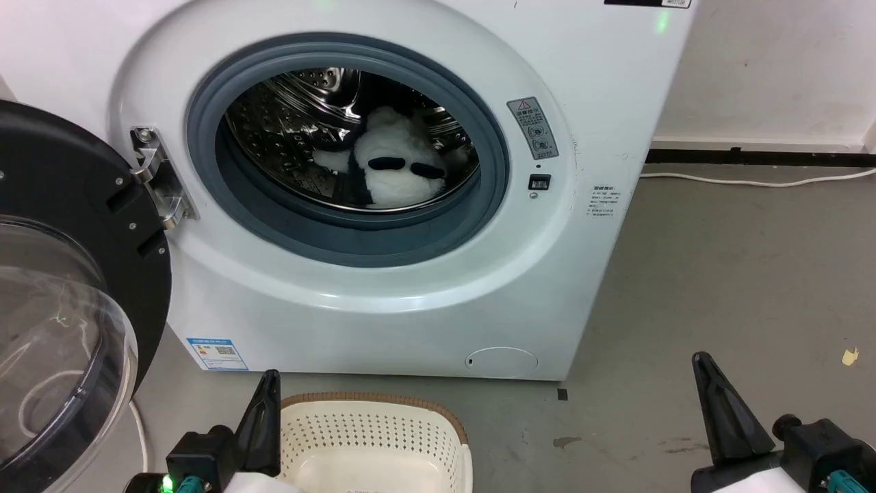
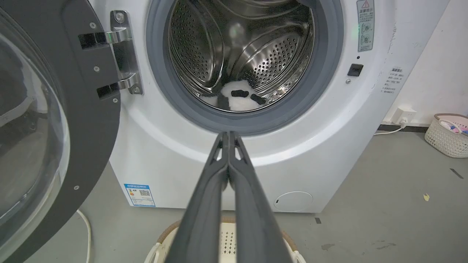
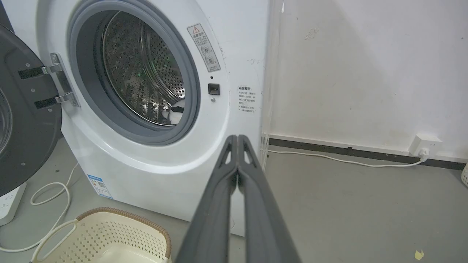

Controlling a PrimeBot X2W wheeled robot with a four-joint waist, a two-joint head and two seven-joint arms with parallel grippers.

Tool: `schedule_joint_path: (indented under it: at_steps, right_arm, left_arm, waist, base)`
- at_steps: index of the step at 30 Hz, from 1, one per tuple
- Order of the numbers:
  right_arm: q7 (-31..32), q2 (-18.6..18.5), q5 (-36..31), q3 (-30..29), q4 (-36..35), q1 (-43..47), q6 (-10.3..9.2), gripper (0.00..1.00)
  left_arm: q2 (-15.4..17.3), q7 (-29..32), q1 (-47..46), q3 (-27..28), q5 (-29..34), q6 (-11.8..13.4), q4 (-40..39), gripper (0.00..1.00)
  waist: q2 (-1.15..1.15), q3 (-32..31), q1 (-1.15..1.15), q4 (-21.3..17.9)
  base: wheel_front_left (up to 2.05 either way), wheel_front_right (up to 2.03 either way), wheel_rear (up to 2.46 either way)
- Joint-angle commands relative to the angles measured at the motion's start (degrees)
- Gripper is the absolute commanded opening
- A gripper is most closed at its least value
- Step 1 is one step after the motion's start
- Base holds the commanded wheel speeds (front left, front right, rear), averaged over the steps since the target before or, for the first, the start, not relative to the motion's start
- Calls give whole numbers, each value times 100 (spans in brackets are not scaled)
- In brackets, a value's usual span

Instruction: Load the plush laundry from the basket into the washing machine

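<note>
Plush laundry [image 1: 400,168] lies deep in the washing machine drum [image 1: 274,137]; left gripper [image 2: 228,136] and right gripper [image 3: 237,138], both pressed together and empty, should retreat clear of the open door [image 1: 68,205].

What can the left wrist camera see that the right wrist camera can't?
Left wrist view's extras: the plush laundry face-on with its black patches at the bottom of the drum, the round flap low on the washer's front, and the shut left gripper. Right wrist view's extras: a white box on the floor, maybe a power strip, and the shut right gripper; of the plush it catches just an edge. Shared: the washing machine, its open door, the basket on the floor, and a wall socket.
</note>
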Motion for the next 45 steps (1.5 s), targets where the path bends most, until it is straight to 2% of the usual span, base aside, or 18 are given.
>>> schedule_joint_path:
  at_steps: [1, 45]
  right_arm:
    - [34, 1, -41, 10, 12, -80, -1, 0]
    - [549, 3, -165, 91, 35, -261, -3, 0]
  left_arm:
    - [-35, 36, -57, 33, 66, 9, -45, 0]
    - [-148, 550, -175, 206, 477, 28, -253, 0]
  waist:
    - [0, -1, 0, 2]
    - [0, -41, 0, 38]
  base:
    - [0, 0, 0]
    - [0, 0, 0]
